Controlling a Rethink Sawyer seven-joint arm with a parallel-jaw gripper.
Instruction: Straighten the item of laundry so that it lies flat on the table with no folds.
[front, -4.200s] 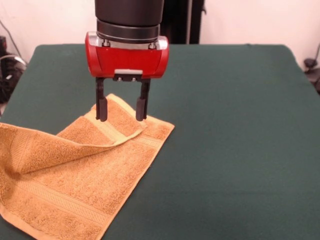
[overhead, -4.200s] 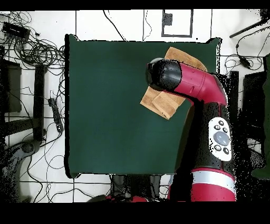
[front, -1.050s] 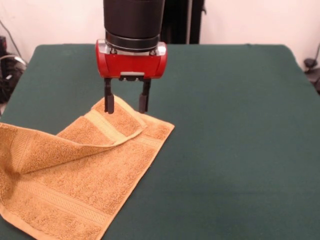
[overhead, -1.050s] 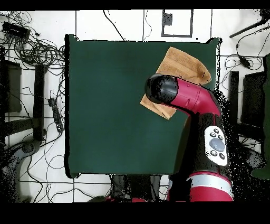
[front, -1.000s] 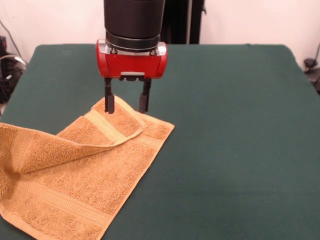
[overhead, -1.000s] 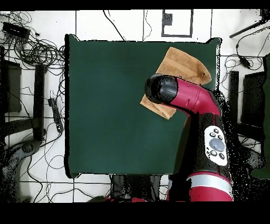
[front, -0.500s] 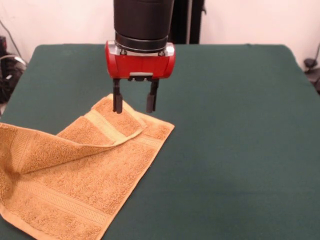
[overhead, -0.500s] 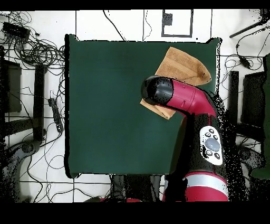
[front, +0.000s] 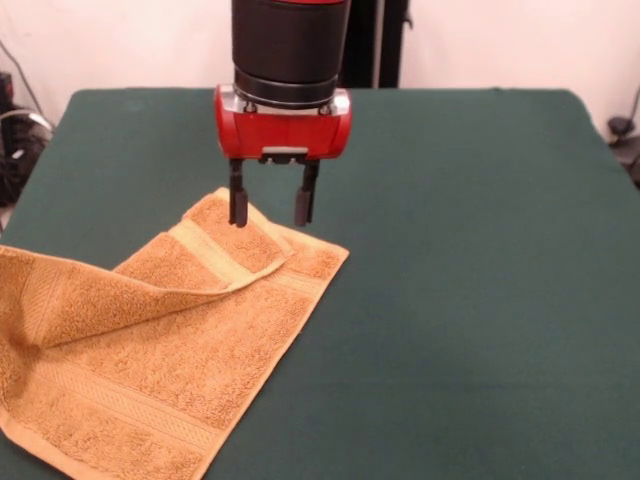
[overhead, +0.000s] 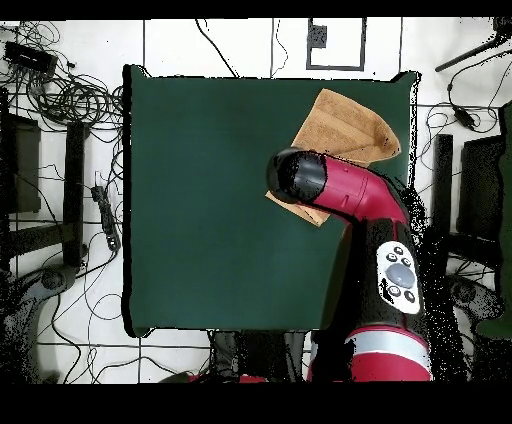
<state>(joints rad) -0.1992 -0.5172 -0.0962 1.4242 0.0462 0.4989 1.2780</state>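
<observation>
The golden-orange towel (front: 170, 340) lies at the near left of the dark green table (front: 460, 260) in the front view. Its left part is folded over itself, and a corner flap with a paler band lies doubled back on top. My gripper (front: 270, 208) is open and empty. It hangs well above the towel's far corner, one fingertip (front: 238, 208) over the cloth, the other over the far edge. In the overhead view the towel (overhead: 340, 130) sits near the table's top right corner, and the arm (overhead: 335, 190) hides part of it and the gripper.
Cables and equipment (overhead: 60, 90) lie on the floor beside the table in the overhead view. The towel reaches the table's near left edge in the front view. Bare green cloth (front: 480, 330) spreads to the right.
My gripper has moved right and toward the table's far side, from over the folded flap to the towel's far corner. It stays open. The towel has not moved.
</observation>
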